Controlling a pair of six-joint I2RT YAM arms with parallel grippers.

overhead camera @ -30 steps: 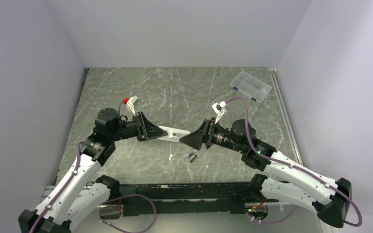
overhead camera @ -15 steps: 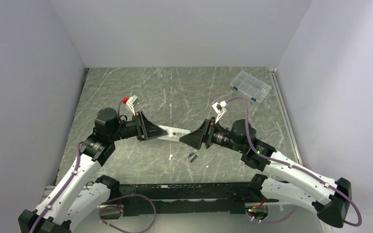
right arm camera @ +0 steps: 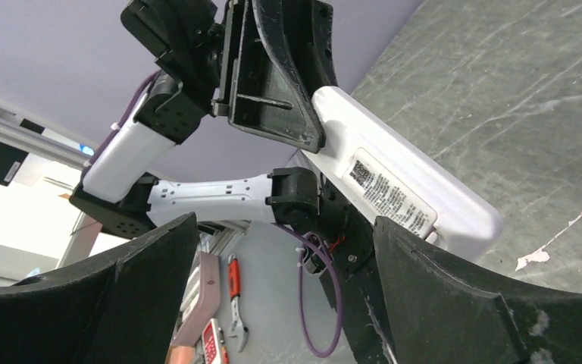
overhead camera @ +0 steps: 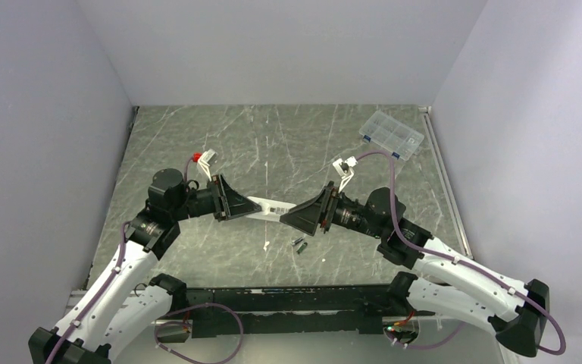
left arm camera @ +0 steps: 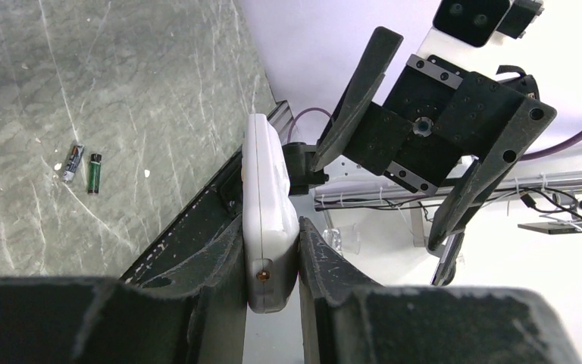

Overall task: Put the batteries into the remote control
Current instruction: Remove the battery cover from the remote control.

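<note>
Above the table (overhead camera: 197,136), left hand (overhead camera: 244,205) clamps the remote control (overhead camera: 273,207).

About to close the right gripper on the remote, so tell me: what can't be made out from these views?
- The remote control: whether its battery bay is open. It is too small in the top view, and its ends are hidden under the left gripper and right gripper.
- The batteries: polarity marks are too small in the left wrist view, and they lie outside the right wrist view's frame.
</note>
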